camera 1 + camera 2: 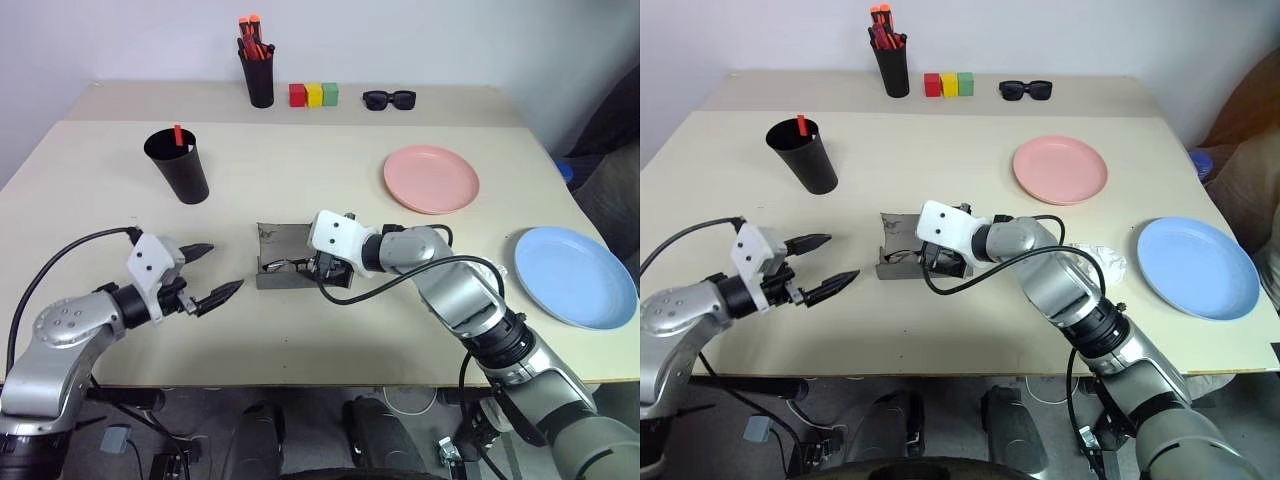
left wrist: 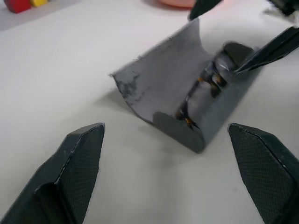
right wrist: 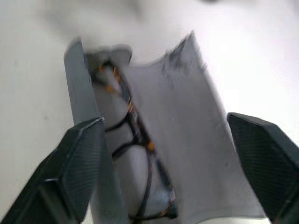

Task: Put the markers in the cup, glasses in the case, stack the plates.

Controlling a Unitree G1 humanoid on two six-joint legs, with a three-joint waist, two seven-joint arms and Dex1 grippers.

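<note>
Hovering over the open grey case mid-tabletop, my right tool stands spread and empty, the wire-framed glasses lying in the trough below. My left tool, also spread and empty, waits further off to the left. Case and glasses both run left-right, lid raised on the far side

glasses lying inside open grey case, table centre.
</note>
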